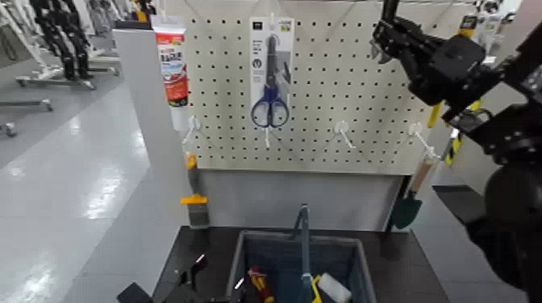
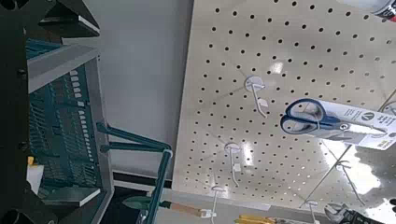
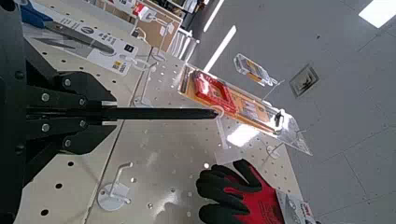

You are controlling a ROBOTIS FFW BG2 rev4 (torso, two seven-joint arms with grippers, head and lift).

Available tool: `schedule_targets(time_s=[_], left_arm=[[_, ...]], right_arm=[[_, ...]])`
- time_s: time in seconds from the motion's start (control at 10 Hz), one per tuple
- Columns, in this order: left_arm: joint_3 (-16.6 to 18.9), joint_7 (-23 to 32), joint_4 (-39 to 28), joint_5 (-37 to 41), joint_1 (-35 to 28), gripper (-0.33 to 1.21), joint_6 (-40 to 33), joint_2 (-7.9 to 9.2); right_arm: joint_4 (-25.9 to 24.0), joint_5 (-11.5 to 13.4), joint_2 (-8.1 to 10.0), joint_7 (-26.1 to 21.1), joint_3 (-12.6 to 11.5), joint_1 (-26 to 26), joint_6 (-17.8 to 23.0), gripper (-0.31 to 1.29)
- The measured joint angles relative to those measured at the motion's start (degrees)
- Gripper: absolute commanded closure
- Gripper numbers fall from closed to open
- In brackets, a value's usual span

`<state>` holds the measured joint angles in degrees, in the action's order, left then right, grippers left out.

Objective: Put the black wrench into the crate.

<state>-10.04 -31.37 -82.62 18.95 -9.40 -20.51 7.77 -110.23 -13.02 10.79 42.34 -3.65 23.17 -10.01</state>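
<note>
My right gripper (image 1: 389,42) is raised high at the upper right, in front of the pegboard (image 1: 339,97). In the right wrist view it (image 3: 93,114) is shut on the black wrench (image 3: 159,114), whose slim flat handle sticks straight out from the jaws. In the head view a dark bar of the wrench (image 1: 390,10) rises above the gripper. The dark grey crate (image 1: 242,262) with its tall blue-grey handle (image 1: 304,238) stands on the black table, low in the middle, well below the gripper. My left gripper (image 1: 187,284) rests low beside the crate's left wall (image 2: 65,121).
Blue-handled scissors (image 1: 270,89) in a pack and a red-white tube (image 1: 172,64) hang on the pegboard, with bare white hooks (image 1: 345,133) below and right of the scissors. A brush (image 1: 194,197) and a green trowel (image 1: 407,211) hang lower. The crate holds a red-handled tool (image 1: 260,284) and a yellow-white item (image 1: 329,288). Red-black gloves (image 3: 238,196) hang nearby.
</note>
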Motion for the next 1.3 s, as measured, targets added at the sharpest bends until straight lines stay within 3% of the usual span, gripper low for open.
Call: schedule_targets(time_s=[0.2, 0.6, 1.3], left_arm=[[-0.06, 0.00, 0.00, -0.05, 0.00, 0.11, 0.20, -0.07], [-0.03, 0.09, 0.00, -0.18, -0.13, 0.11, 0.30, -0.53], [-0.15, 0.27, 0.11, -0.40, -0.09, 0.11, 0.20, -0.76]], right_arm=[[-2.41, -0.80, -0.97, -1.39, 0.35, -3.64, -1.25, 1.11], [-4.73, -5.05, -2.50, -4.84, -0.27, -14.68, -6.84, 1.11], [-0.30, -5.73, -3.49, -5.66, -0.73, -23.08, -11.68, 1.11]])
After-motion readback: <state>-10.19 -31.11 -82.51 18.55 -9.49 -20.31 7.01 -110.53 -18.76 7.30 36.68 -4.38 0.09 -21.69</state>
